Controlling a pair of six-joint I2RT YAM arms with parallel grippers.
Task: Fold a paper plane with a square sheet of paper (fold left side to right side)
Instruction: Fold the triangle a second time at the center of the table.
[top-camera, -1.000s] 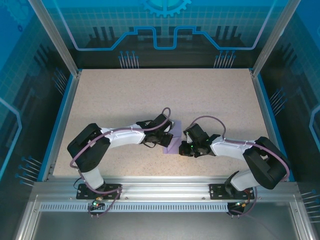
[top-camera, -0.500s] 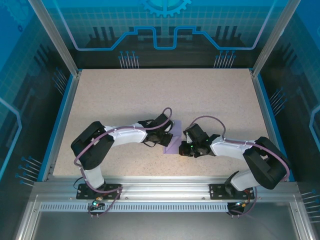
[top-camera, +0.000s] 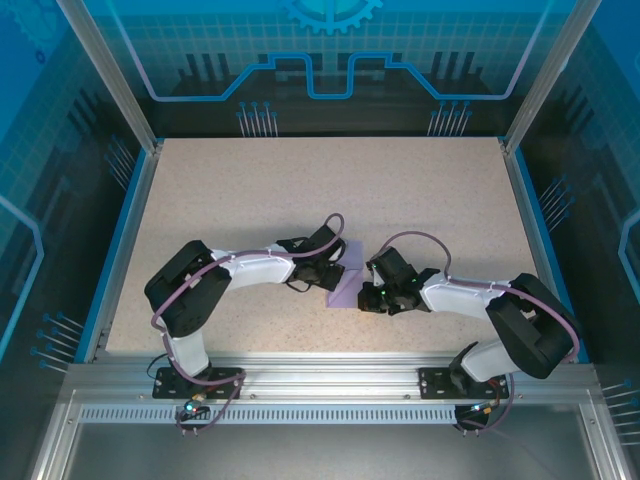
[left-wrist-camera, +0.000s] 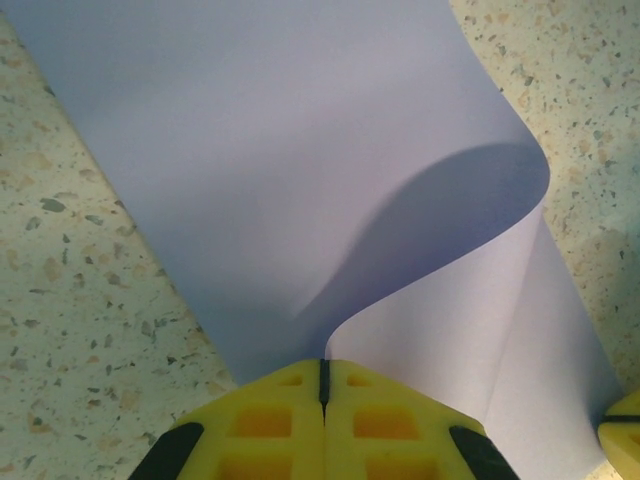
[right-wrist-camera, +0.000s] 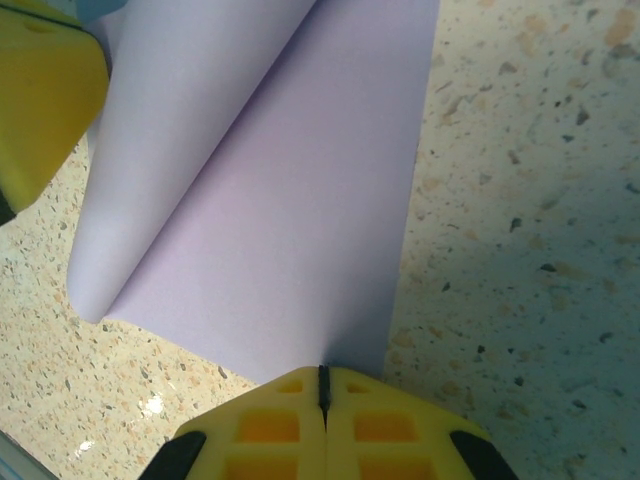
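The square sheet of paper (top-camera: 348, 283) is plain lavender and lies between the two arms at mid-table. One side of it is lifted and curls over the rest (left-wrist-camera: 440, 230). My left gripper (top-camera: 331, 276) is shut on that raised edge, which runs straight into the seam of its yellow fingertips (left-wrist-camera: 270, 420). My right gripper (top-camera: 371, 294) is shut too. Its tips (right-wrist-camera: 280, 425) sit on the near edge of the flat part of the sheet (right-wrist-camera: 290, 240), close to the corner. Whether they pinch the paper or only press it down is unclear.
The speckled beige tabletop (top-camera: 300, 190) stretches behind and beside the sheet. A blue rim (top-camera: 125, 235) and metal posts bound it. The left gripper's yellow finger (right-wrist-camera: 40, 90) shows close over the curled flap in the right wrist view.
The left arm has shifted a little to the right, but its gripper and the lifted edge of the sheet have stayed nearly in place. The right arm has stayed in place.
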